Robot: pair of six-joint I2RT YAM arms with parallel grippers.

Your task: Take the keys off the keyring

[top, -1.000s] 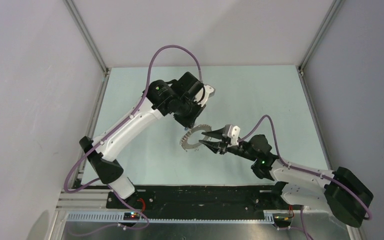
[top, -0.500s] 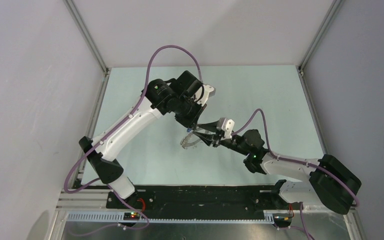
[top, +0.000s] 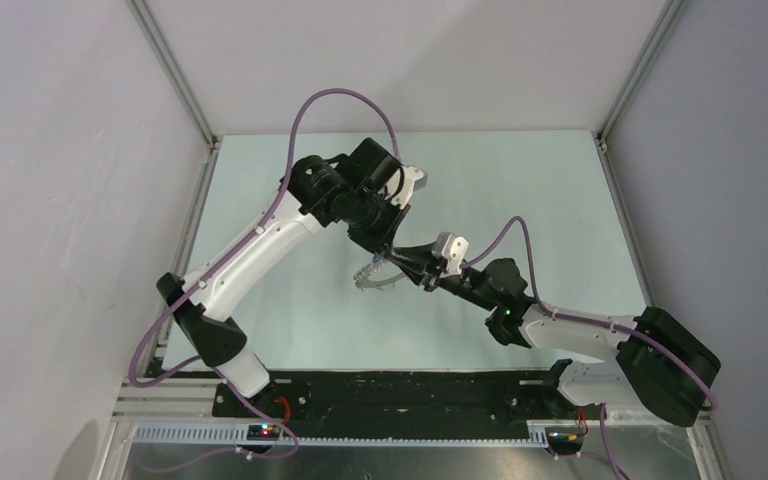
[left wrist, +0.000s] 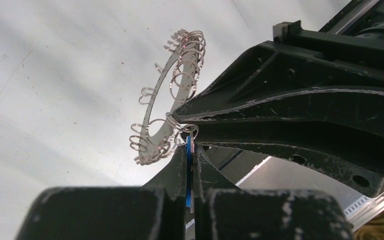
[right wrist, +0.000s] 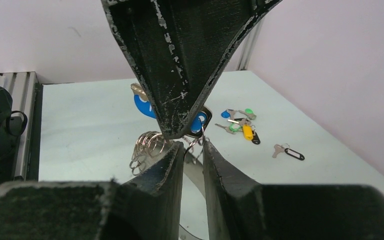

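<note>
The keyring [left wrist: 160, 95] sits tilted up over the table [top: 290, 200], near the middle. At its 12 o'clock the left gripper [top: 384, 252] is clamped tight on a blue key [right wrist: 142, 106]. The right gripper [right wrist: 194, 147] reaches in from 3 o'clock with its fingers barely apart around a small ring [right wrist: 196, 141], can't tell if it's pinching.

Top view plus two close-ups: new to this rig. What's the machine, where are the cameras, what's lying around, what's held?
Two white-and-black robot arms stand at a pale green table. The wide picture looks down from above; each close-up comes from a wrist camera. The left tool is shut on a flat blue plastic tag, from which the large thin grey metal keyring hangs. The right tool, slightly open, sits at its small wire loops. Loose keys with coloured tags lie on the table.
</note>
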